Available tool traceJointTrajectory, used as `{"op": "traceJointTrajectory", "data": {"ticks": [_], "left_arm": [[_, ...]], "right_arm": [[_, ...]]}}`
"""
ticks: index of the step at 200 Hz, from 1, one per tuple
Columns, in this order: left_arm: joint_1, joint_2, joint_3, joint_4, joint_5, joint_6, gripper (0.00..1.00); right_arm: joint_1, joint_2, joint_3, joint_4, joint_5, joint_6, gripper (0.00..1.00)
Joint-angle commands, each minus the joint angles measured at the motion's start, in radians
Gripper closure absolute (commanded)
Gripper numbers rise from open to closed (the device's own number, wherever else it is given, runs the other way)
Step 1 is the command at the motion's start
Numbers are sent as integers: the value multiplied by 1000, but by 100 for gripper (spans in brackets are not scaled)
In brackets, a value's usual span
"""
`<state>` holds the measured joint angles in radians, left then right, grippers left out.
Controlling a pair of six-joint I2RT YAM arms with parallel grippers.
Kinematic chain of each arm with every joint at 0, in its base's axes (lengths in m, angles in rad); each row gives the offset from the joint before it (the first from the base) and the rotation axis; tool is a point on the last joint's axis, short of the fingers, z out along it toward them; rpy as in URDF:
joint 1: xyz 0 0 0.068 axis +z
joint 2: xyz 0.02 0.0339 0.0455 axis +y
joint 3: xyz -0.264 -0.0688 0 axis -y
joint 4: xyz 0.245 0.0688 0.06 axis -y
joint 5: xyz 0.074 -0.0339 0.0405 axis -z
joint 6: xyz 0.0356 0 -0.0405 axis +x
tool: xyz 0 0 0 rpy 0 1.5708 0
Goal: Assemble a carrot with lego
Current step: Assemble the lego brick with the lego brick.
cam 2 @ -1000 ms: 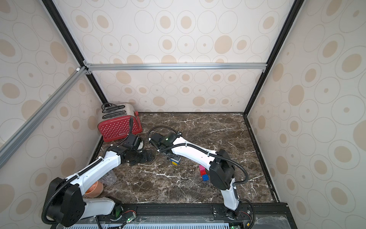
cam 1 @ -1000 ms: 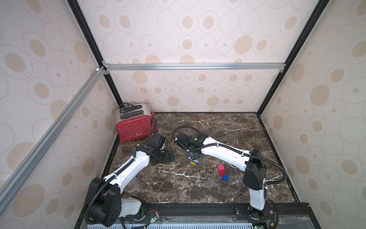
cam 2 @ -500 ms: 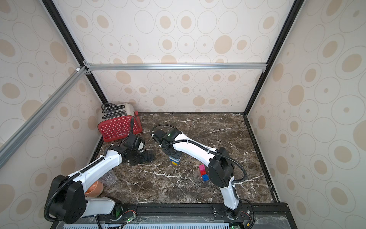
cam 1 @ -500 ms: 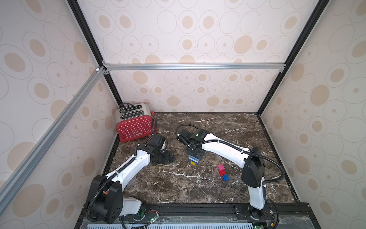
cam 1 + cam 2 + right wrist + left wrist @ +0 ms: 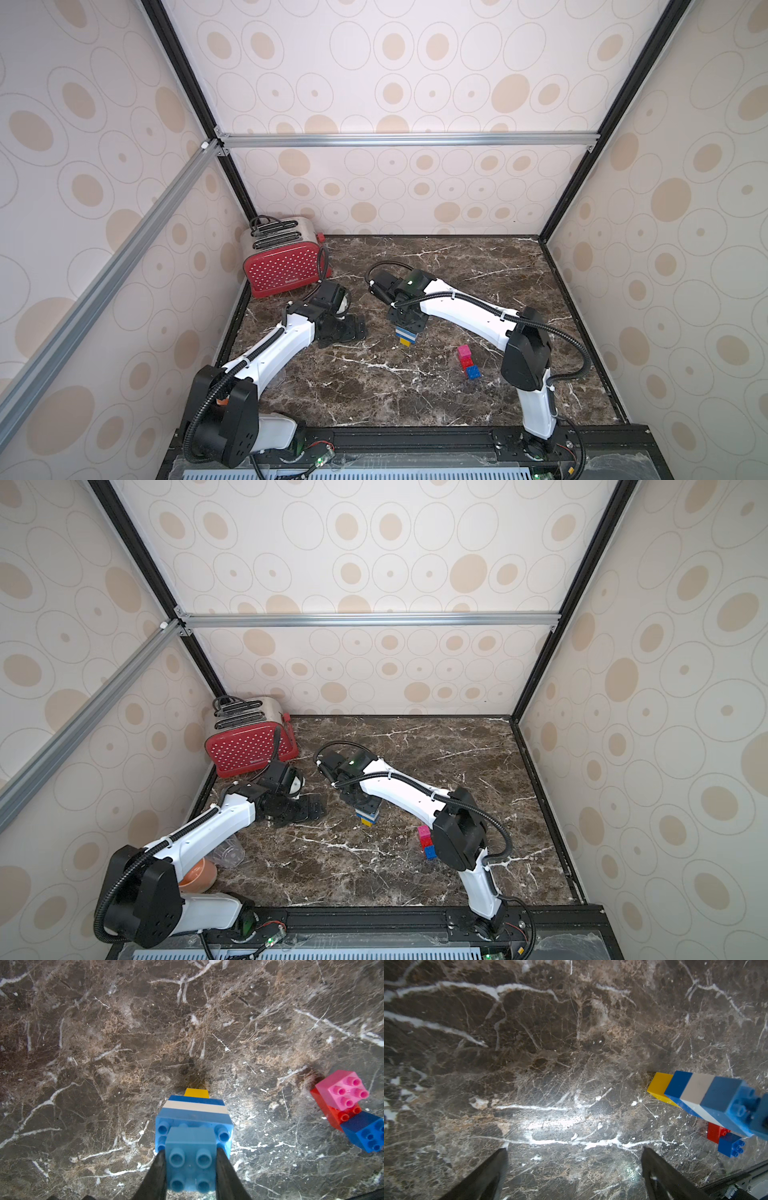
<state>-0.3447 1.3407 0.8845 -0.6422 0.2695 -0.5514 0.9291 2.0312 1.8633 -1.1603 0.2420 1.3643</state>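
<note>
Carrot (image 5: 195, 1106) stands, seemingly upright, clamped in right end effector (image 5: 190, 1152).

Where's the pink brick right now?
In both top views the pink brick sits on the red brick, on the right side of the table beside the right arm, apart from the striped stack in the right hand.

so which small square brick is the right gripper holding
The light blue one atop the striped stack, clamped in the right gripper. Yellow is that stack's base; pink and dark blue sit on the red bar, untouched.
</note>
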Motion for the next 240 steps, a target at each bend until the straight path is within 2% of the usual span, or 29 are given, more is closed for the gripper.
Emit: {"op": "traceJointTrajectory", "data": {"ticks": [1, 65, 114, 153, 195, 240], "left_arm": [[13, 2, 5, -7, 7, 28, 1], [26, 3, -4, -5, 11, 36, 1], [41, -2, -8, -8, 19, 47, 1], [47, -3, -9, -11, 23, 50, 1], [49, -6, -9, -11, 29, 53, 1], [51, -5, -12, -8, 32, 52, 1]], "right_arm": [[-10, 29, 25, -37, 8, 29, 82], [-16, 44, -2, -13, -11, 35, 82], [-17, 92, 40, -80, -67, -51, 82], [-21, 91, 2, -119, -108, -109, 82], [-24, 113, 33, -213, -95, -188, 83], [-27, 139, 35, -194, -119, -188, 83]]}}
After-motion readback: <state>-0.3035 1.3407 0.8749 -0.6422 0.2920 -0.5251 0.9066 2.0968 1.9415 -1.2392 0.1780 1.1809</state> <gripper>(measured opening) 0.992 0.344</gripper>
